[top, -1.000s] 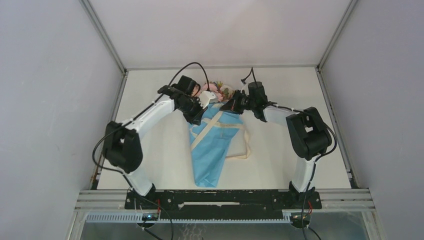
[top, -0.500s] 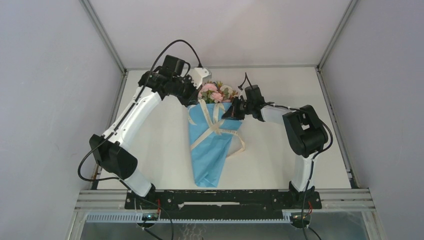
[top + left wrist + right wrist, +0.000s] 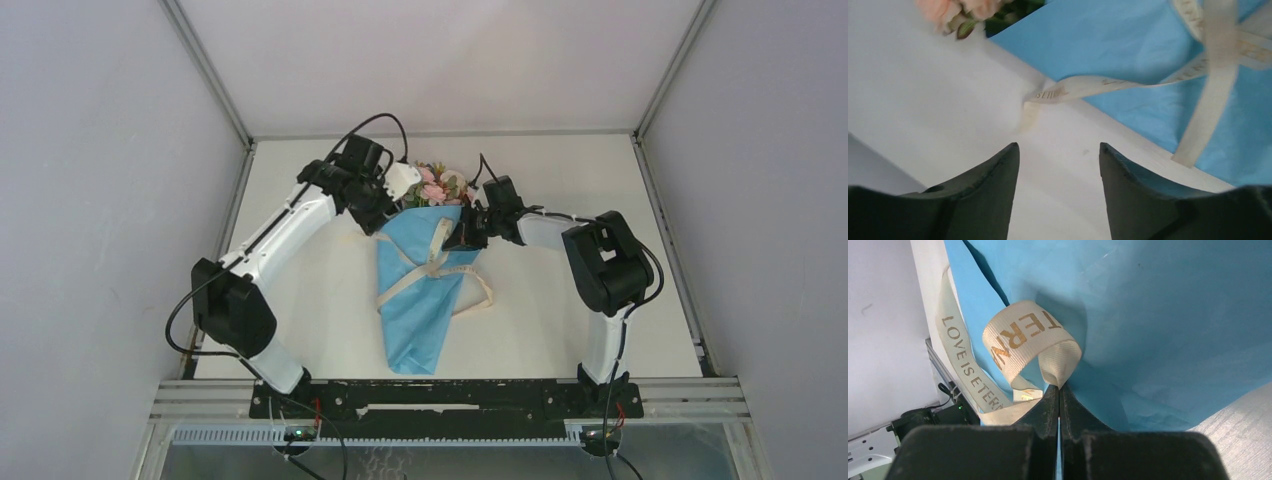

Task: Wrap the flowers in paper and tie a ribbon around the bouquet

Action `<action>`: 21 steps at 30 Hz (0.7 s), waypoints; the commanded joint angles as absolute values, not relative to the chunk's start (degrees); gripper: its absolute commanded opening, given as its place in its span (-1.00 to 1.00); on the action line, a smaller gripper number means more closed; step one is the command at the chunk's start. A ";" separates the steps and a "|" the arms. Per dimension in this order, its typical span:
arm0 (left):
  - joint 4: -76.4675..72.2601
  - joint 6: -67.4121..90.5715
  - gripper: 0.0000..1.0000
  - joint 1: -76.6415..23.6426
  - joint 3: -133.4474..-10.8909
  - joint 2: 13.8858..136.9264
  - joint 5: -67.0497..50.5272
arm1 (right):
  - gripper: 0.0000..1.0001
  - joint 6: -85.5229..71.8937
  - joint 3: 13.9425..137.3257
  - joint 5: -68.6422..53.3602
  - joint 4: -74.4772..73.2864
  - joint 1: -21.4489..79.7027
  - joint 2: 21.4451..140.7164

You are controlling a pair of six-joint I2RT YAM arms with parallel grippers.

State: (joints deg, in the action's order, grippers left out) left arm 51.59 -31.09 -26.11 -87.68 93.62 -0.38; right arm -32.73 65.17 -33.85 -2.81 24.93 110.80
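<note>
The bouquet (image 3: 418,300) lies mid-table, a light-blue paper (image 3: 410,325) cone pointing at me, with the pink and cream flowers (image 3: 440,187) at its far end. The cream ribbon (image 3: 432,262) crosses over the cone and loops off its right side. My left gripper (image 3: 384,216) hovers open by the cone's upper left corner. In the left wrist view its fingers (image 3: 1058,147) hold nothing, and a loose ribbon (image 3: 1068,89) end lies on the table just beyond them, beside the paper (image 3: 1128,50). My right gripper (image 3: 1059,388) is shut on a fold of ribbon (image 3: 1023,335) against the paper (image 3: 1173,315).
The white table (image 3: 300,300) is enclosed by grey walls on the left, right and back. A ribbon loop (image 3: 486,293) trails on the table right of the cone. Black cables arch over both wrists near the flowers.
My left gripper has opened and let go of the ribbon end, which now lies on the table; the arm has risen a little beside the cone. The right gripper stays shut on the ribbon.
</note>
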 commanded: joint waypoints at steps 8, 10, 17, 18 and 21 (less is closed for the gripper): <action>47.65 -46.82 0.56 -38.30 -83.90 98.57 -19.34 | -1.00 -37.65 66.71 -36.69 -0.60 24.25 111.18; 46.24 -49.04 0.61 -38.36 -83.09 100.51 -21.27 | -1.00 -38.46 66.47 -37.11 1.32 23.98 111.10; 39.79 -54.50 0.84 -39.50 -77.46 103.74 -17.91 | -1.00 -39.81 65.98 -38.01 2.38 23.89 111.23; 39.22 -54.83 0.80 -39.56 -76.84 103.87 -17.40 | -1.00 -39.78 65.94 -38.13 2.38 23.97 111.26; 36.75 -55.12 0.52 -39.82 -74.92 103.74 -13.79 | -1.00 -39.45 65.93 -38.40 2.12 24.06 111.35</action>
